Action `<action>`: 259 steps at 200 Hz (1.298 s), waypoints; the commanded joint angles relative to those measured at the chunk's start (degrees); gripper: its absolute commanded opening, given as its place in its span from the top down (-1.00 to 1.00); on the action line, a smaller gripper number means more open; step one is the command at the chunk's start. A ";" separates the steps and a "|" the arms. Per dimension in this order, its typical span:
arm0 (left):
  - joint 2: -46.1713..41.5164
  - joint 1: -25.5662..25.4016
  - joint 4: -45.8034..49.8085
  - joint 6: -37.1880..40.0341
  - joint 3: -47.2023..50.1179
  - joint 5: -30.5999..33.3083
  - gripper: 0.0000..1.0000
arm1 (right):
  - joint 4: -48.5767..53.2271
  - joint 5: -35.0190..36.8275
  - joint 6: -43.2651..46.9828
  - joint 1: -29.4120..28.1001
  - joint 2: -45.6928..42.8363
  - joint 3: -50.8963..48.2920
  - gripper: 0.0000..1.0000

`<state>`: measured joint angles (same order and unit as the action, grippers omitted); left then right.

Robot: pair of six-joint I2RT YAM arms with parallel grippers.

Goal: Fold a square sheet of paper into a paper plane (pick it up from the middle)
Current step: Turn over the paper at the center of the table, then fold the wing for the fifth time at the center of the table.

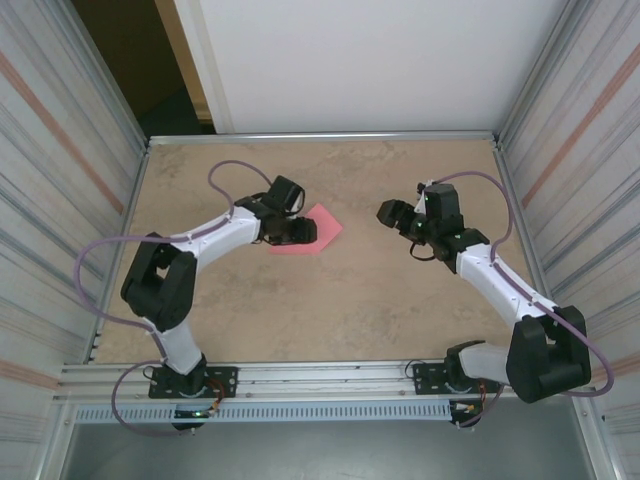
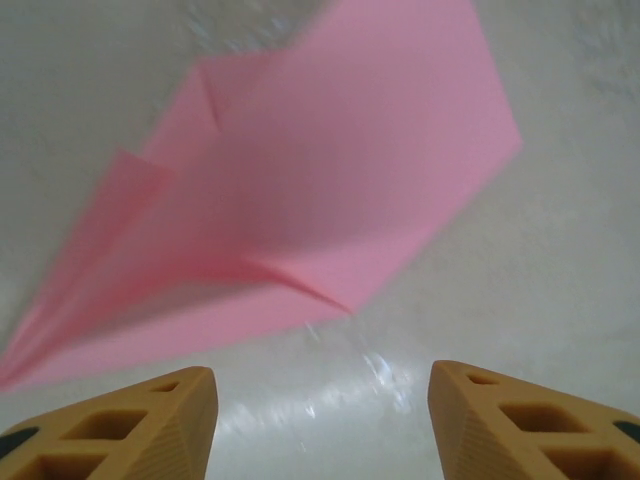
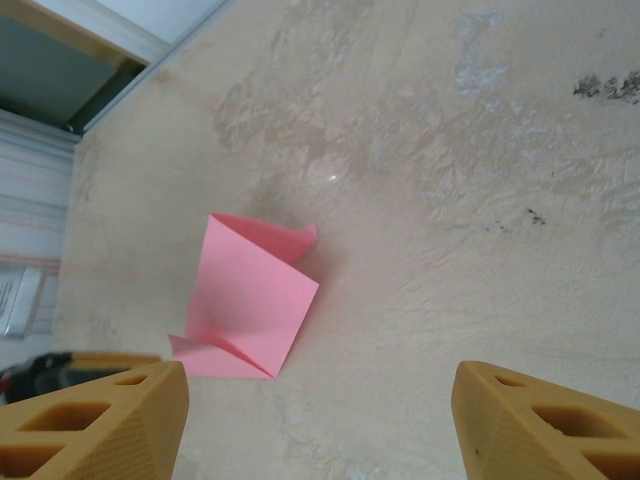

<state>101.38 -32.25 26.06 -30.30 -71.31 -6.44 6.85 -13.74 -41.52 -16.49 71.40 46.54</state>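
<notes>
The left gripper stands with its jaws spread and nothing between them. In the left wrist view its two tan fingers sit well apart at the bottom of the picture, with bare surface in the gap. The pink paper lies just beyond the fingertips, and a strip of bare surface separates it from them, so no pinch on the paper shows. The paper is somewhat blurred there, but its folds read clearly enough: a broad flat panel on the right and narrower overlapping flaps running to a point at the lower left.

From above, the left gripper hangs over the near-left part of the pink paper, which lies creased on the surface a little left of centre, with one pointed corner aimed to the right. Whether the fingers brush the sheet cannot be told from that angle.

The right gripper is also spread wide and holds nothing. Its fingers frame bare surface in the right wrist view (the pink paper lies beyond them, apart from both tips, one corner curled up at its far edge). In the top view this gripper is near the paper's right corner but not touching it.
</notes>
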 commanded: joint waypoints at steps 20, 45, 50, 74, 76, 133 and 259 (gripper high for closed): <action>4.73 4.87 -9.23 -4.23 1.60 -7.40 -0.24 | -0.18 -0.19 -0.73 -1.28 0.58 0.39 -0.38; 7.04 5.54 -10.48 -5.93 1.42 -8.07 -0.24 | 0.33 -0.04 -0.55 -1.73 0.84 0.74 -0.38; 7.27 5.64 -10.70 -6.11 1.49 -8.14 -0.24 | 0.36 -0.12 -0.57 -1.83 0.93 0.74 -0.38; 8.07 5.82 -10.81 -6.82 1.68 -6.53 -0.24 | 0.35 -0.49 -0.53 -2.17 1.84 0.91 -0.38; 8.18 5.87 -10.74 -6.90 1.65 -6.43 -0.24 | 0.35 -0.50 -0.64 -2.24 1.93 0.94 -0.38; 9.49 6.42 -10.46 -11.79 4.16 -8.92 -0.20 | -5.36 -6.53 -13.04 -4.34 7.33 -1.34 -0.36; 2.80 5.54 -17.29 -28.59 17.51 -15.80 -0.10 | -13.00 -5.19 -32.69 -20.27 24.66 0.31 -0.09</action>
<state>103.81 -26.22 4.84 -55.99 -56.21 -21.67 -4.93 -19.73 -69.82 -35.07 93.23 45.47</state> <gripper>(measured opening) 0.550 0.578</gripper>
